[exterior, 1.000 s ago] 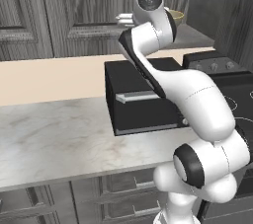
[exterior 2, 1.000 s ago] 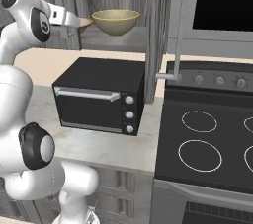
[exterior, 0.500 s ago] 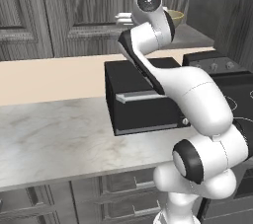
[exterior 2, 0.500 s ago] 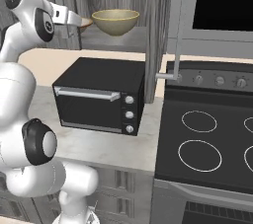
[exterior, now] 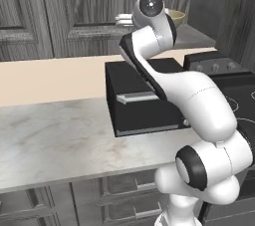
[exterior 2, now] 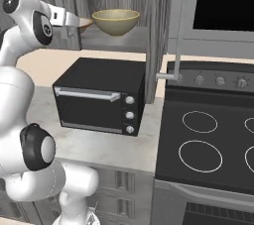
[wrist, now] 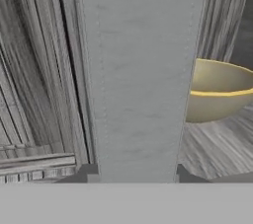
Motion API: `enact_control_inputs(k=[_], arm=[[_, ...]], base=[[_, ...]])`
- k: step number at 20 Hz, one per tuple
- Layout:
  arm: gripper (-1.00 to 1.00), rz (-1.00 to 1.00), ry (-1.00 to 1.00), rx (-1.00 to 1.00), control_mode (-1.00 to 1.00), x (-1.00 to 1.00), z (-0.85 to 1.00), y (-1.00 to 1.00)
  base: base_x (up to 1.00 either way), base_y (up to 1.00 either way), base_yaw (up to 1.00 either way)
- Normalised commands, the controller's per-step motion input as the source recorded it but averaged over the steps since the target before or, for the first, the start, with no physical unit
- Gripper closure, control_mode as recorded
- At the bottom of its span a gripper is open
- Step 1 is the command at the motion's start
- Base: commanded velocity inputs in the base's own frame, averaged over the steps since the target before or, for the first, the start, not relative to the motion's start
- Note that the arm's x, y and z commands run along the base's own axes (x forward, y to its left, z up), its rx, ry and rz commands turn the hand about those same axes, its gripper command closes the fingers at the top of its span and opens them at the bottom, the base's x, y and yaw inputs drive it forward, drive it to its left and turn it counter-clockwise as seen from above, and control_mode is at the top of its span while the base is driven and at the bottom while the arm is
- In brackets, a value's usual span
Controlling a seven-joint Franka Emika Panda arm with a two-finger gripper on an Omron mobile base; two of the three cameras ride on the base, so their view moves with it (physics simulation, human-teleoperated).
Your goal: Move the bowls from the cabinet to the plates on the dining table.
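Marble counter (exterior: 55, 140) carries a toaster oven (exterior 2: 99, 95); above, the gripper (wrist: 136, 181) clamps the cabinet's bar handle (wrist: 138, 70) beside a bowl (exterior 2: 116, 22) on the shelf edge.

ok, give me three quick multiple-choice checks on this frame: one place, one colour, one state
1. Where is the round tan bowl with the golden-brown rim?
A. in a sink
B. on the shelf of the dark grey wood-grain cabinet
C. on a chair

2. What colour is the boxy toaster oven?
A. white
B. red
C. black

3. How does the bowl sit?
A. upright
B. upside down
C. on its side

Key: B, it rests on the cabinet shelf above the oven; C, its body and door are black; A, its open mouth faces up.
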Motion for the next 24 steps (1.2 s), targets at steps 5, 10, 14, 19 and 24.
enact_control_inputs(k=[5, 10, 14, 19, 24], arm=[[1.00, 0.00, -0.06, 0.00, -1.00, -0.27, 0.00, 0.58], [1.00, 0.00, -0.09, 0.00, -1.00, -0.48, 0.00, 0.69], [1.00, 0.01, -0.10, 0.00, -1.00, -0.53, 0.00, 0.83], [1.00, 0.02, -0.09, 0.00, -1.00, -0.51, 0.00, 0.95], [1.00, 0.02, -0.09, 0.00, -1.00, -0.51, 0.00, 1.00]], base=[[0.00, 0.00, 0.00], [0.00, 0.00, 0.00], [0.00, 0.00, 0.00], [0.00, 0.00, 0.00], [0.00, 0.00, 0.00]])
